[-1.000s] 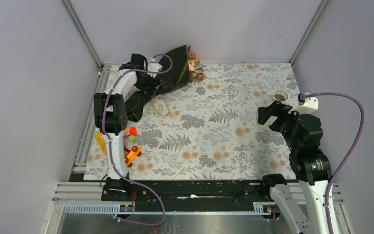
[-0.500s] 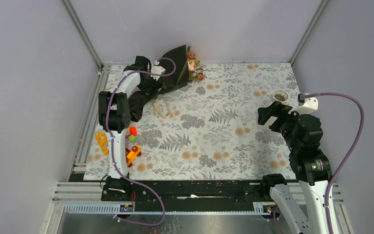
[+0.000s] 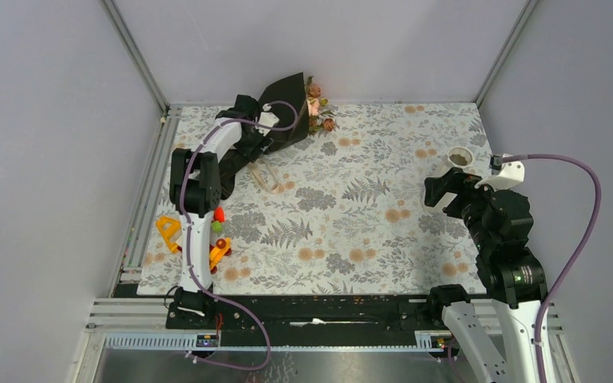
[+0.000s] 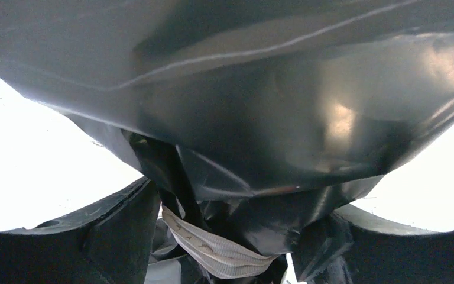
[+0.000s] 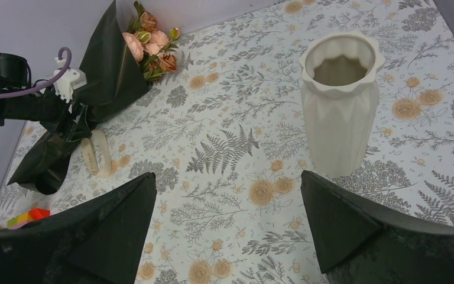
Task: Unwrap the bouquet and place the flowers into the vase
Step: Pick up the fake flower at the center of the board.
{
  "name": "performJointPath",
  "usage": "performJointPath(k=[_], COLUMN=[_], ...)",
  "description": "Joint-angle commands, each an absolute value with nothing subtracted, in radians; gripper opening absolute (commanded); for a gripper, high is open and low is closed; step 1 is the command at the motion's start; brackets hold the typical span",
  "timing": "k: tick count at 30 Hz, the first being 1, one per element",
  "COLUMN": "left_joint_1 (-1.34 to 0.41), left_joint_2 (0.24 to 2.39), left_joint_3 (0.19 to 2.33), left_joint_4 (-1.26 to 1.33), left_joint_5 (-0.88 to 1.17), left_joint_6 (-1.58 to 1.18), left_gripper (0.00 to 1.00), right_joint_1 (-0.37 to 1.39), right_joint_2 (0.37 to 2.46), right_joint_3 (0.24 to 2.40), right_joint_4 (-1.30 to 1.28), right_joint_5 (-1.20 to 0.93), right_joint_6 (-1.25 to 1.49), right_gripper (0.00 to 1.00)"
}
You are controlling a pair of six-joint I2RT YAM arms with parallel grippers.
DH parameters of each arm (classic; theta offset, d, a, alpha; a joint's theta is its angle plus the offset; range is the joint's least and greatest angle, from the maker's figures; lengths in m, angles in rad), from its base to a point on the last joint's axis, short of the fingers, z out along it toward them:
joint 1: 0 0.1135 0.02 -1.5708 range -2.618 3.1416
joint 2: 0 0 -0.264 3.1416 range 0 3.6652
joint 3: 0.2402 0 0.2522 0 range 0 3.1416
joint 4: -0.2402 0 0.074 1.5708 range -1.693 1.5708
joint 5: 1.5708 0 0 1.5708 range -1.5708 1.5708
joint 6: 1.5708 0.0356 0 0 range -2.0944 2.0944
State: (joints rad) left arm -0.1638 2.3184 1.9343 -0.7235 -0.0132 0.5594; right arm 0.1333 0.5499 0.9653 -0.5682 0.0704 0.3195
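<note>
The bouquet (image 3: 285, 112), a black paper cone, lies at the far left with the flowers (image 3: 318, 108) at its mouth near the back wall. My left gripper (image 3: 257, 142) straddles its tied neck. In the left wrist view both fingers (image 4: 112, 236) flank the crumpled black paper (image 4: 242, 118) and cream ribbon (image 4: 213, 251) closely; whether they press it is unclear. The white ribbed vase (image 3: 460, 157) stands upright at the far right. My right gripper (image 5: 227, 225) hangs open just in front of the vase (image 5: 338, 112), with nothing between its fingers.
A colourful toy-block car (image 3: 207, 235) sits near the left arm's base. Loose ribbon ends (image 5: 97, 151) trail on the floral cloth (image 3: 351, 223) beside the bouquet's tail. Grey walls close in the back and both sides.
My left gripper has come down over the bouquet's neck and its jaws have narrowed around the paper. The right arm has barely moved.
</note>
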Motion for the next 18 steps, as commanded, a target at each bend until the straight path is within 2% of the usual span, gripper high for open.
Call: performJointPath(k=[1,4,10,18], left_joint_1=[-0.169,-0.170,-0.170,-0.167], left_joint_2=[2.312,2.297,2.258,2.136], left_joint_3=[1.911,1.899,1.895,1.820], left_joint_4=[-0.698,-0.692,-0.691,-0.615], left_joint_5=[-0.069,-0.065,-0.075,-0.044], left_joint_6=[0.566,0.552,0.498,0.385], left_gripper=[0.67,0.48,0.42,0.24], right_joint_1=[0.140,0.140,0.140,0.140], right_joint_2=[0.535,0.527,0.513,0.518], right_joint_3=[1.004,0.998,0.988,0.989], right_joint_4=[-0.576,-0.580,-0.580,-0.580], right_joint_5=[0.100,0.096,0.102,0.069], right_joint_6=[0.285,0.286,0.287,0.286], right_gripper=[0.99,0.99,0.99,0.99])
